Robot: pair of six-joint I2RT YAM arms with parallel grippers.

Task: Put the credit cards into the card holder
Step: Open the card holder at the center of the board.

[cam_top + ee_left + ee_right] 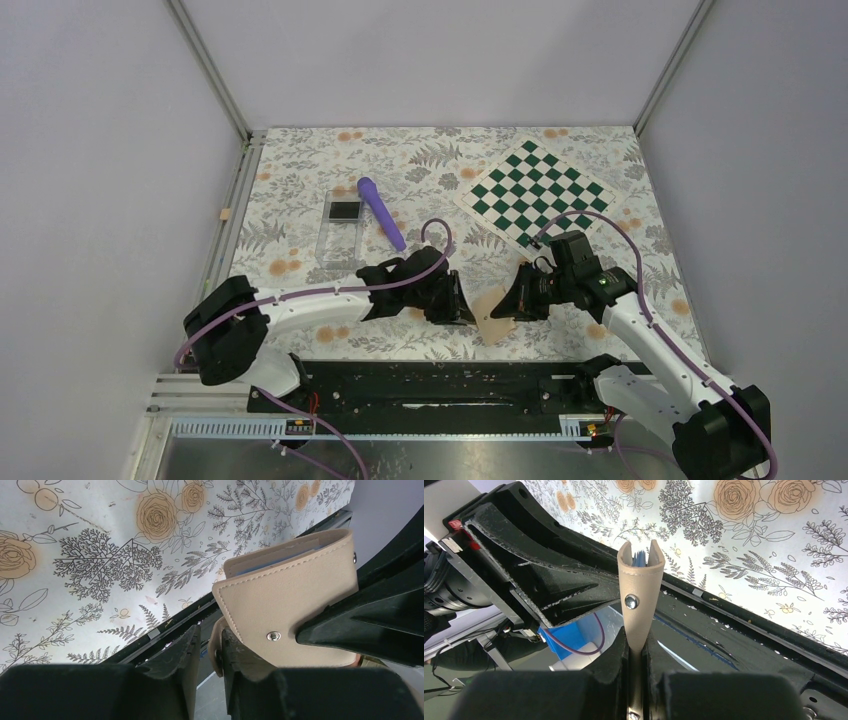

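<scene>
Low in the middle of the overhead view, by the front edge of the flowered desk (300,160), both arms meet at the tan card holder (493,312), which appears held clear of the surface. The right fingers (610,666) are clenched on one edge of the card holder. They grip it edge-on at the bottom centre of the right wrist view, its snap stud (631,600) facing the camera and a sliver of blue lining (639,559) showing between the two panels at the top.

The left fingers (186,650) stand narrowly apart at the bottom centre of the left wrist view. A tan flap edge of the card holder sits between them, against the right-hand one; whether they pinch it cannot be told.

Neither set of fingers shows a card. A dark flat rectangle (344,211) lies in a clear box (338,235) at upper left of the overhead view, well apart from the card holder, and whether it is a card cannot be told. The job looks to be at an early stage: the card holder appears nearly folded and needs opening, and no card can be seen loaded.
</scene>
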